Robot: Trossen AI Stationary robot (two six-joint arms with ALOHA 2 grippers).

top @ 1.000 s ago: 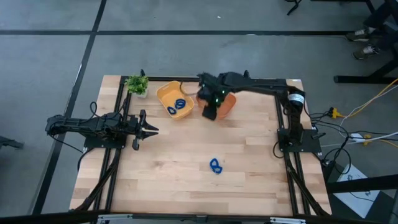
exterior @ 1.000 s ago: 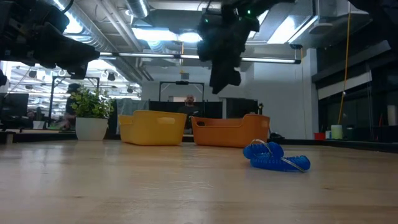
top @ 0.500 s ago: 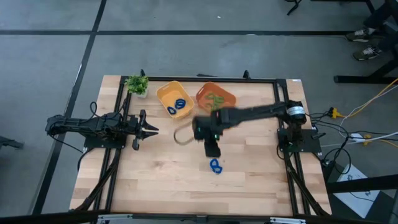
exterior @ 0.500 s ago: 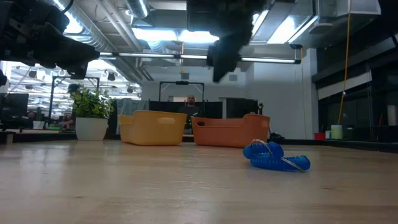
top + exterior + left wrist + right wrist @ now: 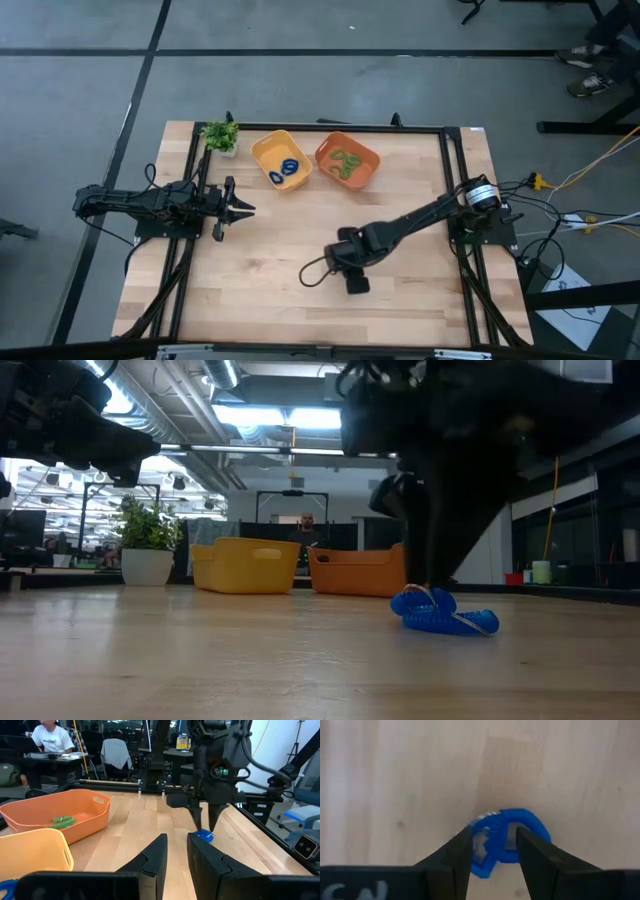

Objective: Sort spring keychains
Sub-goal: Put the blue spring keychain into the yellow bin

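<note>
A blue spring keychain (image 5: 506,836) lies on the table near its middle; it also shows in the low view (image 5: 441,610) and the left wrist view (image 5: 203,835). My right gripper (image 5: 492,851) is open and points down over it, one finger on either side of its coil. In the high view my right gripper (image 5: 352,268) hides it. Blue keychains (image 5: 288,169) lie in the yellow tray (image 5: 268,150). Green keychains (image 5: 346,162) lie in the orange tray (image 5: 368,170). My left gripper (image 5: 243,209) waits at the table's left, slightly open and empty. My right gripper comes at the blue keychain from above, its fingers (image 5: 461,851) straddling the coil's middle (image 5: 495,832). The keychain lies flat on the table. I cannot tell whether the fingers touch it.
A small potted plant (image 5: 220,135) stands at the far left corner beside the yellow tray. The two trays sit side by side at the far edge. Bare wood lies around the keychain, toward the near edge and the left.
My right gripper has gone from above the orange tray toward the table's near edge and down, and now stands over the blue keychain. The keychain has stayed where it was.
</note>
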